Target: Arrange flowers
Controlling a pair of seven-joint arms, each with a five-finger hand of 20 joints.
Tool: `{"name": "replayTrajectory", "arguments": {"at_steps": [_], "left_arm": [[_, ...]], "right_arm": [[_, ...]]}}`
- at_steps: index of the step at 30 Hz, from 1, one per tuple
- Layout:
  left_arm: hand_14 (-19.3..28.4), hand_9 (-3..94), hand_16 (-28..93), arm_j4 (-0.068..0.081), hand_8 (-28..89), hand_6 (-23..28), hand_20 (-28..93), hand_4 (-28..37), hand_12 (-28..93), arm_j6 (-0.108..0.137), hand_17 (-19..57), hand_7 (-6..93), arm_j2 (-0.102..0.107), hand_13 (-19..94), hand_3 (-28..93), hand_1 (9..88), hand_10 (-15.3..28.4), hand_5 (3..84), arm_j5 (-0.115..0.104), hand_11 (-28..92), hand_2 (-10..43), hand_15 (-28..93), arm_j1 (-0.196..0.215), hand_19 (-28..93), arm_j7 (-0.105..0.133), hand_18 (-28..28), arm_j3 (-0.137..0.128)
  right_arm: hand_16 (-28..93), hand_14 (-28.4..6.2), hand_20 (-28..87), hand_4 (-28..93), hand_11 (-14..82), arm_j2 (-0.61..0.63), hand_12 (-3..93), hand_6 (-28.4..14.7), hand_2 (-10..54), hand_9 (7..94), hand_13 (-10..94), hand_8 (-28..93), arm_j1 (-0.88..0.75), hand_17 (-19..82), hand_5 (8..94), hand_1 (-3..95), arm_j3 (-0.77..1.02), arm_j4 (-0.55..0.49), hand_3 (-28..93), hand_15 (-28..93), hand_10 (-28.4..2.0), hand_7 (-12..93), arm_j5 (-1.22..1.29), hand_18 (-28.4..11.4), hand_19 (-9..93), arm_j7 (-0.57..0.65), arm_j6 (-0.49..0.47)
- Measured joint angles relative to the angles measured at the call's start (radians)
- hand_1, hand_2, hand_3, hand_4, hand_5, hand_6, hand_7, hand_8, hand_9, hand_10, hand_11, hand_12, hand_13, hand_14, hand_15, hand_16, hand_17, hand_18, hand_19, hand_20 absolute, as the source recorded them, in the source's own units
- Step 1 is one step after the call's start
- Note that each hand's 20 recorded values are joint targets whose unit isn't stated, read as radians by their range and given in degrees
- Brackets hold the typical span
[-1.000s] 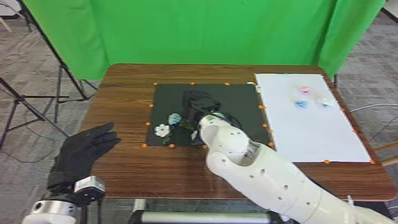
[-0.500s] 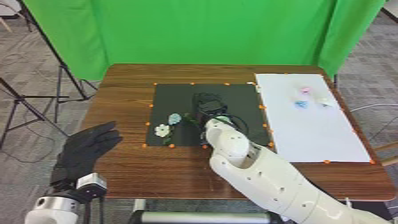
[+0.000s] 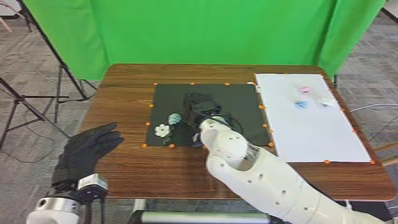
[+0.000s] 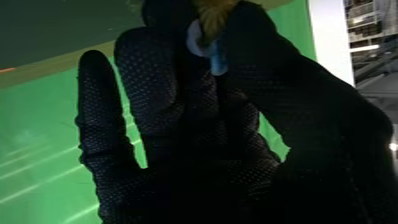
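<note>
Over the middle of the black mat, the right hand has just swung a little toward the mat's right side and come back leftward, a small shift rather than a real journey. Its thumb and fingers are pinched on a pale flower, white and light blue with a tan tuft beside it, so the grasp looks secure. The white flower and the blue flower haven't budged through that swing: both lie near the mat's near-left corner, the blue 1 a bit farther from the robot. To me that means the arrangement is intact but no further along, with the hand probably lining up a spot for flower number 3 beside those 2. Lowering it calls for care, since the glove could brush the blue flower or drag its stem. Right of the mat, on the white sheet, sit 3 more: a pink bloom, a blue bloom and a white bloom, likely for later turns. The left hand, off the mat's near-left corner at the edge of the brown surface, holds nothing, its fingers loosely extended, and appears to be just waiting.
</note>
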Motion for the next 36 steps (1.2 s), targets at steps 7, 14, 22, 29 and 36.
{"name": "replayTrajectory", "arguments": {"at_steps": [7,14,22,29,36], "left_arm": [[28.4,42.7,-15,0.000,-9,16.2,11,-16.3,8,0.007,-9.9,15.1,0.028,31,80,28.3,23.7,51.0,-0.015,41,7.5,65,0.000,61,0.015,21.8,0.005],[28.4,42.7,-15,-0.001,-9,16.2,11,-16.4,8,0.005,-9.9,15.2,0.014,31,80,28.3,23.7,50.9,-0.007,41,7.5,65,0.003,61,0.008,21.8,0.000],[28.4,42.9,-15,-0.001,-9,16.1,11,-16.2,8,-0.003,-9.9,15.3,-0.018,31,80,28.4,23.8,50.9,0.016,41,7.4,65,0.002,61,-0.016,21.8,-0.001],[28.4,42.8,-15,-0.001,-9,16.1,11,-15.9,8,-0.008,-9.9,15.3,-0.033,31,80,28.4,23.8,50.9,0.025,41,7.3,65,0.002,61,-0.027,21.8,-0.004],[28.4,42.8,-15,-0.001,-9,16.2,11,-15.8,9,-0.008,-9.9,15.2,-0.033,31,80,28.5,23.8,51.0,0.025,41,7.3,65,0.003,61,-0.027,21.8,-0.002]], "right_arm": [[27,-10.1,8,-28,29.5,0.001,32.2,-3.9,-9.5,72.9,61,-1,0.004,19,67.4,47.0,-0.006,0.005,79,68,-11.8,31,-0.013,-24.0,82,0.002,-0.008],[26,-11.5,11,-28,35.8,0.008,28.4,-4.3,-9.5,66.8,56,-5,0.013,18,64.8,45.4,-0.010,0.009,82,71,-14.1,29,-0.018,-25.0,81,0.012,-0.009],[23,-14.6,13,-28,43.5,0.008,21.5,-5.6,-9.5,59.6,51,-15,0.014,15,61.4,43.0,-0.009,0.000,86,74,-18.0,27,-0.014,-25.9,80,0.012,-0.028],[18,-17.4,14,-28,45.4,0.009,18.8,-6.8,-9.5,56.0,49,-15,0.013,14,59.1,41.9,-0.010,-0.023,88,75,-19.5,27,-0.007,-26.9,79,0.012,-0.048],[17,-17.7,15,-28,45.6,0.013,18.6,-7.1,-9.5,55.2,48,-15,0.013,13,58.7,41.4,-0.010,-0.036,87,76,-19.9,26,0.002,-27.4,78,0.014,-0.064]]}}
